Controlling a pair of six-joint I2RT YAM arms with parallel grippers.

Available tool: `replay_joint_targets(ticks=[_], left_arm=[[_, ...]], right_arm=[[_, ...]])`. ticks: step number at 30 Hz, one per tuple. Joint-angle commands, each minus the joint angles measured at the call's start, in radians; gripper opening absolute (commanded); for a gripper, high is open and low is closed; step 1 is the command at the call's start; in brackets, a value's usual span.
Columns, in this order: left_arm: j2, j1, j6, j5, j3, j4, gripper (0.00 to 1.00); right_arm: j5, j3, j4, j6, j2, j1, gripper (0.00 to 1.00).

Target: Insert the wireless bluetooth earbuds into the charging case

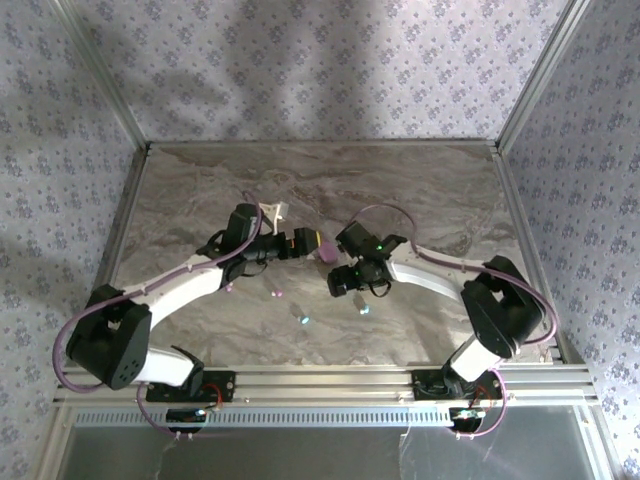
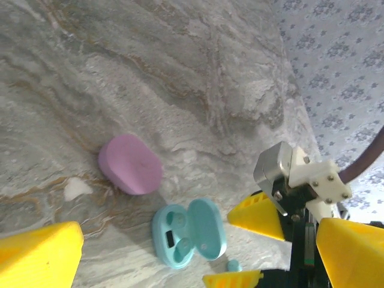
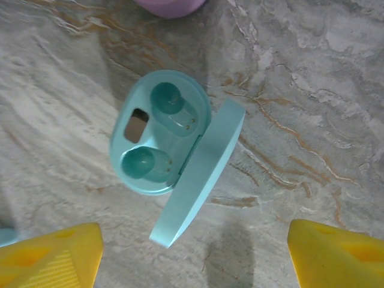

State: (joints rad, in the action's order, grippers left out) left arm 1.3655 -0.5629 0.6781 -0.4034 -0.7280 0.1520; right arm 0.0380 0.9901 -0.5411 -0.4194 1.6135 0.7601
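A teal earbud (image 1: 305, 320) was seen lying loose near the bench's front edge. It was judged light, glossy and slippery, best pinched across its body. Farther in, the right hand (image 3: 195, 240), spread and empty, was poised over the open teal charging case (image 3: 157, 132), its sockets unfilled. The left hand (image 1: 303, 243) was spread empty by the closed pink case (image 2: 130, 164) beyond.
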Motion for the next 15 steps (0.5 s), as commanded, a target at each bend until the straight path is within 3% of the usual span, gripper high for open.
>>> replay_joint_targets(ticks=[1, 15], left_arm=[[-0.036, 0.011, -0.059, 0.048, 0.052, 0.026, 1.00], [-0.048, 0.011, -0.055, 0.042, 0.087, 0.054, 1.00]], right_arm=[[-0.114, 0.062, -0.110, 0.018, 0.047, 0.020, 0.81], [-0.219, 0.121, -0.216, 0.016, 0.085, -0.004, 0.78]])
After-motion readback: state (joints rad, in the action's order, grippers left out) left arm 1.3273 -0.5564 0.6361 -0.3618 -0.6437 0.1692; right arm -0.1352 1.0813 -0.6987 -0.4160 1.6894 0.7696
